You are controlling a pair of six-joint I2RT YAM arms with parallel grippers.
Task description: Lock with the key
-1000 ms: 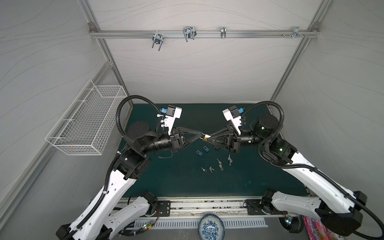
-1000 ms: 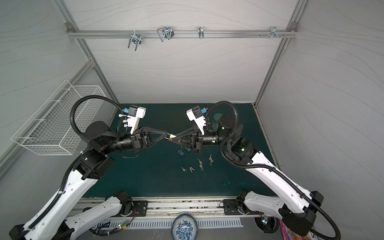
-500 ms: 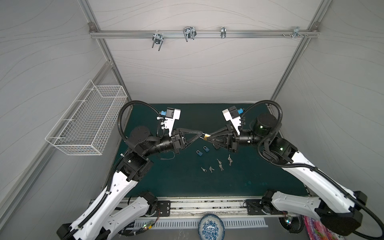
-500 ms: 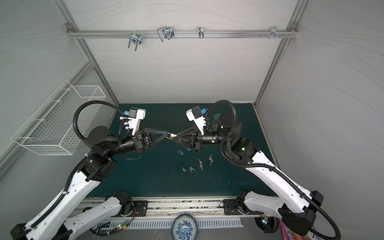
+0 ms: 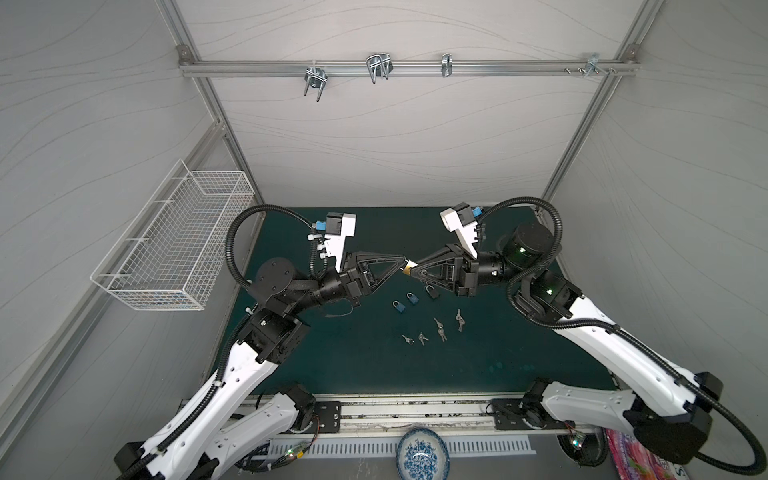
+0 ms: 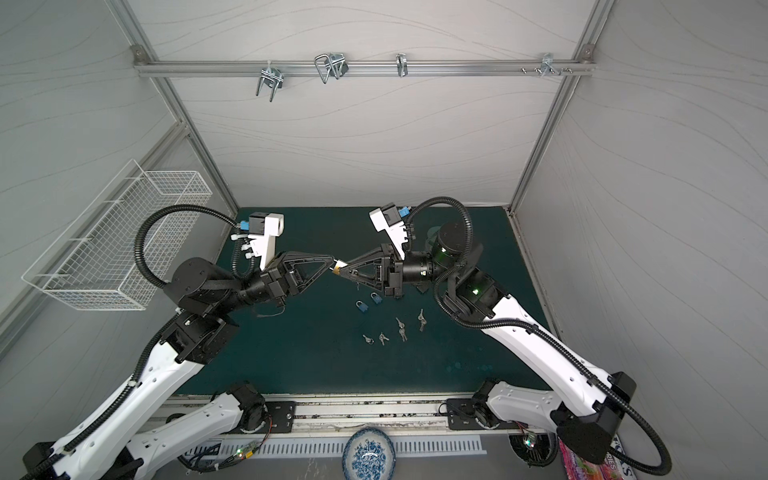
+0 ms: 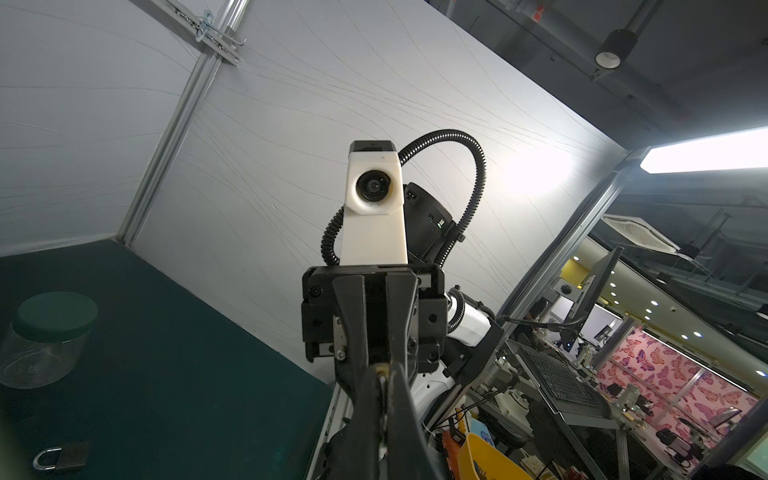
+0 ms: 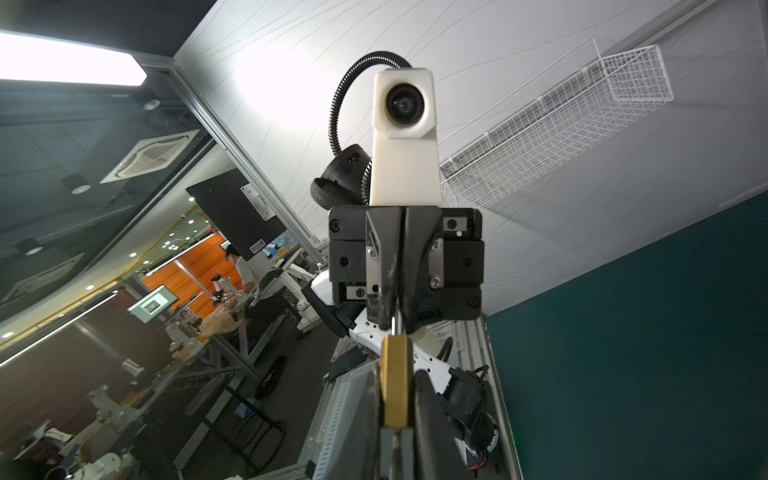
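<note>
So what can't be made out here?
- Key: only a sliver, right wrist view; right hand covers the rest.
- Lock: open or shut unseen, top buried in left hand.
- Key inserted or not: too small in top views, blurred in left wrist view.
- Loose keys: too small to tell apart.

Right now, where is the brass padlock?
In both top views the brass padlock is in the air above the green mat, between the jaws of the left gripper, facing the key in the right gripper.
</note>
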